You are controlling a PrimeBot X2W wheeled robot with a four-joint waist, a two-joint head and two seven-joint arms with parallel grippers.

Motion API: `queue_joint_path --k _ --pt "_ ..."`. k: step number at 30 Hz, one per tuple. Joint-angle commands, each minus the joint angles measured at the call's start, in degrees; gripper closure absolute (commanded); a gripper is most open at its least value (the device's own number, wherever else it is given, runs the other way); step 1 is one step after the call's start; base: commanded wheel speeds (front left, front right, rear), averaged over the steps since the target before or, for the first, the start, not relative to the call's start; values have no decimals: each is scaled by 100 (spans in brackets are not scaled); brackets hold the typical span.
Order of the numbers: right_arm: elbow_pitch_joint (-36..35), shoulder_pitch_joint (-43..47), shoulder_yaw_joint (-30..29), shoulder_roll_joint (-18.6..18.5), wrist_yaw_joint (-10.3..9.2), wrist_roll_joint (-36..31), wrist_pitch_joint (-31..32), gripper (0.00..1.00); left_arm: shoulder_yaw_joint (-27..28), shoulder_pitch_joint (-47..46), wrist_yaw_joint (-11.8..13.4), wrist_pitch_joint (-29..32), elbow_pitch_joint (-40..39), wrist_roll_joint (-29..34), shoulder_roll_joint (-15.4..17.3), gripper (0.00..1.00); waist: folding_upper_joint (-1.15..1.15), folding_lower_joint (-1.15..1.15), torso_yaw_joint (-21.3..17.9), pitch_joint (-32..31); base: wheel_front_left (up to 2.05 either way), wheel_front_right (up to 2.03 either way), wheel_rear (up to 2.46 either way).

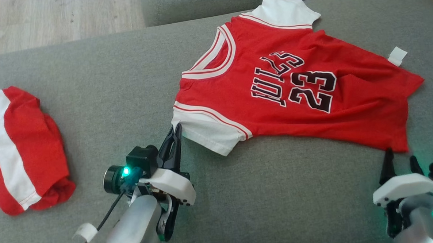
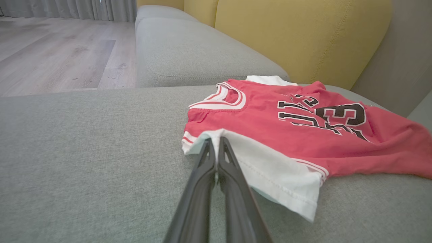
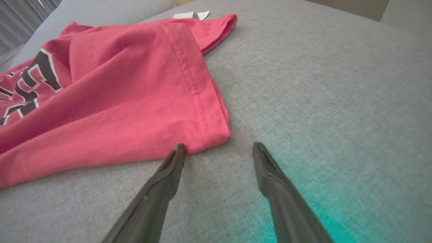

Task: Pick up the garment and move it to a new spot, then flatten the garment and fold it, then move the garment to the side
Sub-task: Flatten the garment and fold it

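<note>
The garment (image 1: 292, 89) is a red jersey with white sleeves and black lettering, spread front up on the grey sofa seat, still wrinkled. My left gripper (image 1: 176, 130) is shut on the edge of its near white sleeve (image 2: 270, 168), and in the left wrist view the sleeve edge (image 2: 216, 135) lifts slightly at the gripper (image 2: 216, 141). My right gripper (image 1: 401, 161) stands open just in front of the jersey's near hem corner (image 3: 209, 135). In the right wrist view the right gripper (image 3: 219, 146) has its left fingertip (image 3: 178, 150) touching that corner.
A second red and white garment (image 1: 20, 148) lies crumpled at the left of the seat (image 1: 109, 86). A yellow backrest (image 2: 303, 33) rises behind the jersey, and wooden floor (image 2: 60, 50) lies past the seat's far left edge. Bare cushion lies between the two garments.
</note>
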Motion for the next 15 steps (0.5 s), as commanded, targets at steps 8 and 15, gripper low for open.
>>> queue_joint_path --k 8,15 --pt "521 -576 -8 -40 39 -103 -193 0 130 -188 -11 -85 -232 -28 109 100 0 0 74 138 0 0 0" --pt "620 -712 85 -40 39 -127 -235 100 146 -179 11 -107 -206 -66 137 100 0 0 69 89 0 0 0"
